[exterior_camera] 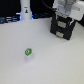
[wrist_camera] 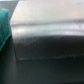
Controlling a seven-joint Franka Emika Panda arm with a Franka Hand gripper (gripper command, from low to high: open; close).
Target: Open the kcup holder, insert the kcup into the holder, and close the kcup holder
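The kcup (exterior_camera: 28,51), a tiny whitish cup with a green top, stands alone on the white table, toward the exterior view's left. The kcup holder (exterior_camera: 63,30), a black boxy machine with stepped front panels, stands at the back on the exterior view's right. My gripper (exterior_camera: 63,16) hangs from the white arm right at the machine's top, far from the kcup. Its fingers blur into the black body, so I cannot tell how they stand. The wrist view is filled by a blurred, glossy dark surface of the kcup holder (wrist_camera: 47,37), very close.
A white bottle-like post (exterior_camera: 25,11) stands at the back on the exterior view's left, in front of a dark blue backdrop. The white table (exterior_camera: 45,65) spreads around the kcup. A blurred teal shape (wrist_camera: 4,25) shows beside the machine in the wrist view.
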